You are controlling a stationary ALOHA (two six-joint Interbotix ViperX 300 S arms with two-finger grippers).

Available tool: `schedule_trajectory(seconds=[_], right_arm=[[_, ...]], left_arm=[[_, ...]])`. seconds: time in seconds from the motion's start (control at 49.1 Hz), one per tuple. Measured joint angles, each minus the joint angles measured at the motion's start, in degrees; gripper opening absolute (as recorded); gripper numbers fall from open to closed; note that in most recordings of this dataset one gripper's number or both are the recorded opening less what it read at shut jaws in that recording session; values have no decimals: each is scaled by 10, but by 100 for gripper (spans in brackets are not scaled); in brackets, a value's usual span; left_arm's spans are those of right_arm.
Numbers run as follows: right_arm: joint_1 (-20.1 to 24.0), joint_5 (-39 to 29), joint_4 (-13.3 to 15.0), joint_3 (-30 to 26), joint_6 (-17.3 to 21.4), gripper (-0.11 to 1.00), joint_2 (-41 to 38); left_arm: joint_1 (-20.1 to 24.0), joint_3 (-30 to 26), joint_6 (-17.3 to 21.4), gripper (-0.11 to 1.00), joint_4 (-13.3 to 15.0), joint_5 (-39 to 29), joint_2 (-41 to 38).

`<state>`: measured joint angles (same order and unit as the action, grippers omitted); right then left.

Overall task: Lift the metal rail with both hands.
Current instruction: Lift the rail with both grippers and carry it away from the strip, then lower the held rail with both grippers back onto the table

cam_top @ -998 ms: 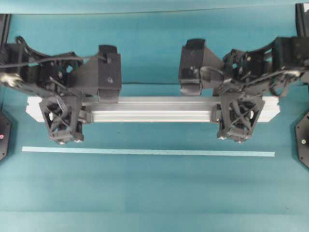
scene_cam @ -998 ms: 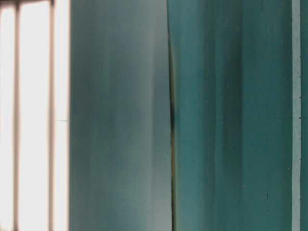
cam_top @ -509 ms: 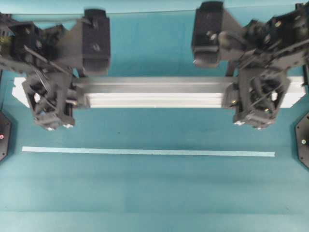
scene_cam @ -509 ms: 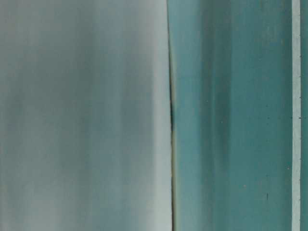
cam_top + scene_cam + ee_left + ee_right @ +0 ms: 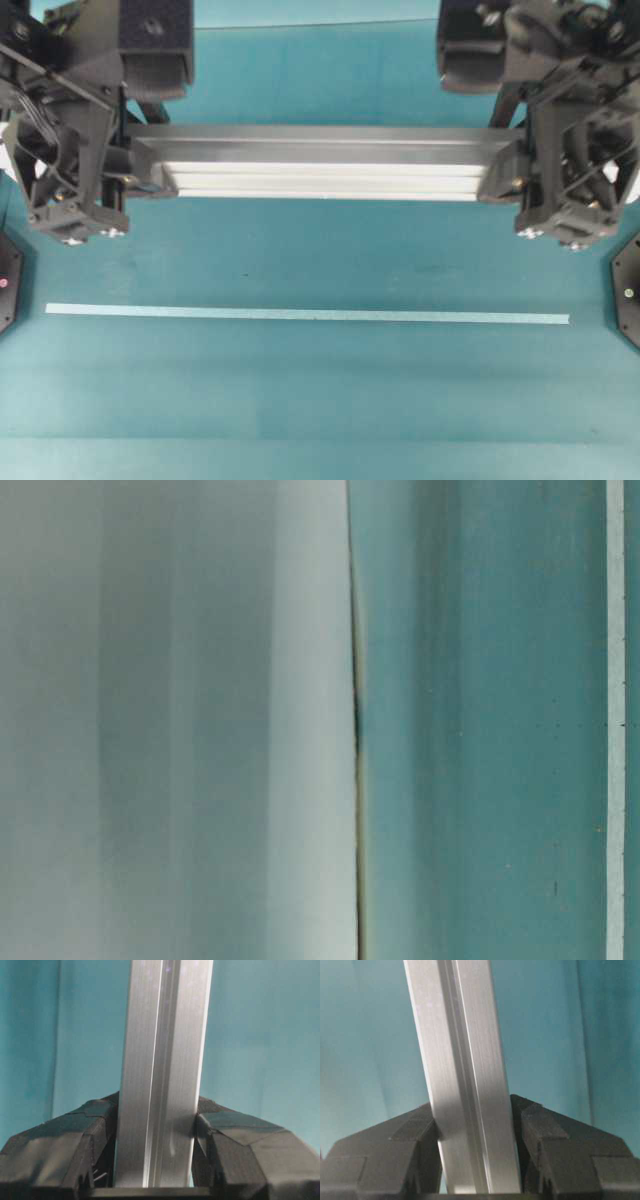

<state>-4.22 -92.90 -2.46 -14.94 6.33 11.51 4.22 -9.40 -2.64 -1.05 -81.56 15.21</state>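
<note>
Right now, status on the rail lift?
Left gripper, right gripper shut on the metal rail. Rail level, off the table. Pale strip apart, nothing obstructing.

Black lattice arms (image 5: 70,150), cables, silver screws.

The metal rail (image 5: 320,170) runs from left to right, up above the back part of the table (image 5: 320,400). The left gripper (image 5: 70,190) is at the rail's left end, with a finger on each side of it. The right gripper (image 5: 570,190) is at the rail's right end the same way. A thin strip (image 5: 306,315) lies flat on the table, nearer the front edge, running side by side with the rail.
</note>
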Motion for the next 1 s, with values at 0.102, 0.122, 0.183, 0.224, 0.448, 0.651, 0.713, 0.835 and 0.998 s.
schedule_trajectory(seconds=[0.102, 0.122, 0.183, 0.224, 0.448, 0.651, 0.713, 0.835, 0.998], right_arm=[[-1, -14, 2, -21, 1, 39, -7], [-1, -18, 2, -26, 1, 39, -8], [-2, -25, 3, -37, 1, 39, -11], [-2, -29, 6, -42, 1, 39, -13], [0, -37, 12, -54, 1, 39, -15], [-1, -37, 13, -54, 0, 39, -14], [-1, -36, 13, -54, 1, 39, -15], [-1, -37, 13, -54, 1, 39, -15], [-1, -36, 13, -51, 1, 39, -15]], left_arm=[[4, -11, 1, 36, 0, -9, 0], [4, -14, 2, 36, 0, -10, -1], [6, -22, 3, 36, 0, -13, -3], [6, -26, 4, 36, 0, -14, -4], [8, -43, 5, 36, 0, -25, -11], [8, -44, 5, 36, 0, -25, -12], [9, -44, 5, 36, 0, -25, -12], [8, -44, 5, 36, -1, -27, -12], [8, -44, 5, 36, 0, -32, -12]])
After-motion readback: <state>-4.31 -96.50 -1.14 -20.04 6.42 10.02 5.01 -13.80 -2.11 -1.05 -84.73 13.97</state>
